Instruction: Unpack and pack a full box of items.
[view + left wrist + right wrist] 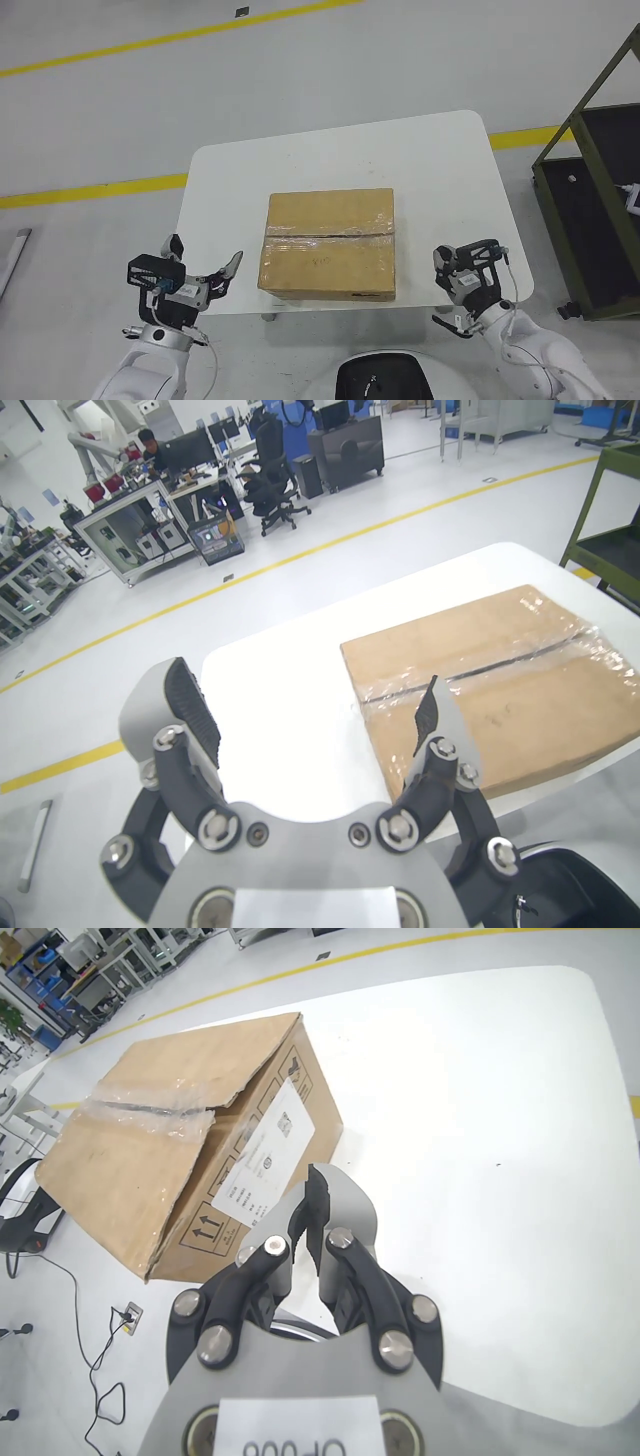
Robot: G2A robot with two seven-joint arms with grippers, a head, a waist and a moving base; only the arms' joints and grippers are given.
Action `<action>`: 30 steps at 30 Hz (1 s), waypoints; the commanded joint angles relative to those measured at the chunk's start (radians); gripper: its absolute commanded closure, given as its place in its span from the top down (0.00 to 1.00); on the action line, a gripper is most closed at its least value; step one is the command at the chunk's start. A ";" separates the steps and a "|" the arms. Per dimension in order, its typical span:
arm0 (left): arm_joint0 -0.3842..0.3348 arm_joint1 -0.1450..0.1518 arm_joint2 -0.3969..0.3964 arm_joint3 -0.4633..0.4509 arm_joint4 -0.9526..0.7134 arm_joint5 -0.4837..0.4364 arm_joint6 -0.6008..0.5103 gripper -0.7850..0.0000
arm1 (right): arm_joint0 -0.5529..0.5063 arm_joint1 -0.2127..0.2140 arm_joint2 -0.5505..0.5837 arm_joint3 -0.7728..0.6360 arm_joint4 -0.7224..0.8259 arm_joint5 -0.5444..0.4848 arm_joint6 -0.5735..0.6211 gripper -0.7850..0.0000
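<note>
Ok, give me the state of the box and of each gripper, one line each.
box: shut, flaps down, clear tape over the seam.
left gripper: open, empty, apart from the box.
right gripper: shut, empty, apart from the box.

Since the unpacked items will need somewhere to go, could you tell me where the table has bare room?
The widest bare patch is the table beyond the cardboard box, up to its far edge. Narrower strips flank the box: one toward the left gripper, one toward the right gripper. The near edge is crowded: the box sits almost on it.
</note>
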State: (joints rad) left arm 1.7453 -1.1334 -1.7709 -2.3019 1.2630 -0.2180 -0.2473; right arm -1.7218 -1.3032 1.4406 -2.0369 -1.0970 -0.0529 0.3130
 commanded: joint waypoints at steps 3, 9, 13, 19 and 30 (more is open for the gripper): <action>-0.043 0.002 0.050 -0.048 -0.023 -0.059 -0.039 1.00 | -0.040 0.004 0.045 -0.032 0.012 -0.004 -0.020 0.00; -0.114 0.003 0.200 -0.048 0.017 -0.128 -0.085 1.00 | -0.078 0.010 0.088 -0.055 0.016 -0.026 -0.032 0.00; -0.114 0.003 0.200 -0.048 0.017 -0.128 -0.085 1.00 | -0.092 0.012 0.101 -0.052 0.024 -0.038 -0.043 0.00; -0.114 0.003 0.200 -0.048 0.017 -0.128 -0.085 1.00 | -0.127 0.016 0.129 -0.071 0.045 -0.056 -0.060 0.00; -0.189 -0.001 0.326 -0.029 0.038 -0.151 -0.094 1.00 | -0.148 0.021 0.150 -0.069 0.056 -0.082 -0.071 0.00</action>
State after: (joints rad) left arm 1.5742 -1.1329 -1.4791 -2.3386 1.2964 -0.3696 -0.3307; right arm -1.8700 -1.2827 1.5904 -2.1068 -1.0420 -0.1352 0.2413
